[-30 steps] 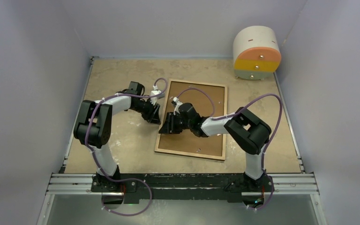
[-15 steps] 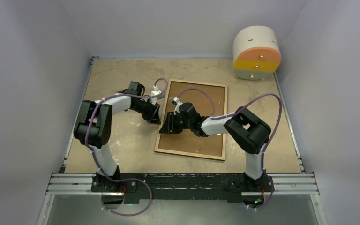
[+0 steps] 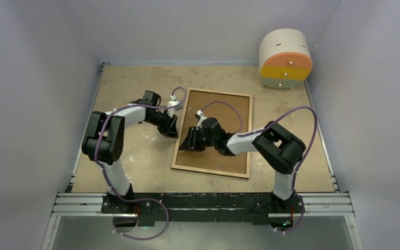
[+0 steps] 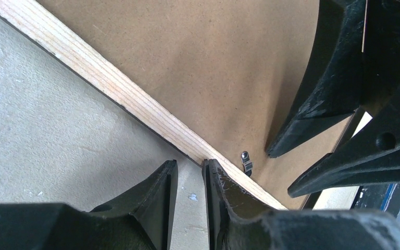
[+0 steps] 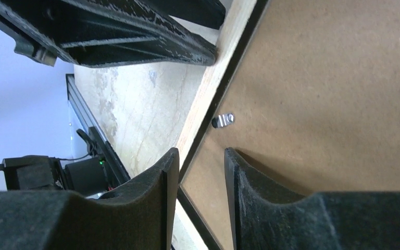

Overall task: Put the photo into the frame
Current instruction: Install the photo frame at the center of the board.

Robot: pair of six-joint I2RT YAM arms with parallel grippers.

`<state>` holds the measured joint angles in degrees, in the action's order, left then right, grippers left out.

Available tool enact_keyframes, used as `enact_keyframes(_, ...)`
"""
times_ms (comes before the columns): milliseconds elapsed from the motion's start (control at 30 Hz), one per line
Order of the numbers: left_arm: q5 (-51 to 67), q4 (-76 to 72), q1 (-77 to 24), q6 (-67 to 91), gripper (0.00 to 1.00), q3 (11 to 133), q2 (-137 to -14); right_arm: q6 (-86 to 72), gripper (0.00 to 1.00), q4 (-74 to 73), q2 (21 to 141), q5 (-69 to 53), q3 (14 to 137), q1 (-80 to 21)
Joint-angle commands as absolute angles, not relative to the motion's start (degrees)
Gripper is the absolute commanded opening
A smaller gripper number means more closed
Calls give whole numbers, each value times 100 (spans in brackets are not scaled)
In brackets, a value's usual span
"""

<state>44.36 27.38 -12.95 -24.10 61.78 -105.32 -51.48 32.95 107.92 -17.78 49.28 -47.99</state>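
Frame [image 3: 211, 172] lies back up at mid-table in the top view, its brown board [image 3: 208, 160] seated inside the wood rim. The photo shows nowhere, and I cannot tell whether it sits under the board. The left gripper [image 3: 171, 130] is at the frame's left rim and the right gripper [image 3: 187, 143] is over the board's left part. Open table [image 3: 135, 156] lies left and near, while a small chest of drawers stands well apart at the far right. In the left wrist view the jaws stand a narrow slit apart on nothing, with one finger [image 4: 224, 182] on the rim and bare table in the gap. A small metal clip [image 4: 246, 160] sits just beside it on the board, and the right fingers [image 4: 328, 99] crowd close. In the right wrist view the jaws are apart and empty, straddling the line where the rim meets the board, with the clip just ahead. The step in hand seems to be working that clip. It would go best with the left steadying the rim from outside while one right fingertip sweeps low along the board. Room between the two grippers is tight, so the strokes should be short.
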Motion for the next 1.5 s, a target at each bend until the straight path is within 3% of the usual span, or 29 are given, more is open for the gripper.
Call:
enact_keyframes(0, 4280, 2867, -1450, -2685, 27, 6144, -10588, -5278, 41, 3141, 10642, -1586, 4680, -4830)
enact_keyframes(533, 4307, 2869, -1454, -2663, 26, 6161, -10592, -5420, 40, 3273, 11369, -1795, 5238, -4827)
enact_keyframes(900, 4333, 2901, -1459, -2694, 25, 6145, -10547, -5384, 37, 3147, 11248, -1506, 5233, -4821)
enact_keyframes(1000, 4332, 3069, -1455, -2741, 25, 6288, -10501, -5331, 41, 3116, 10916, -1701, 5220, -4794)
enact_keyframes(1233, 4368, 3338, -1333, -2746, 28, 6723, -10287, -5042, 60, 2556, 9930, -1973, 5147, -3978)
enact_keyframes(1467, 4369, 2839, -1280, -1944, 35, 7230, -10761, -4456, 56, 1885, 10350, -1842, 5892, -3263)
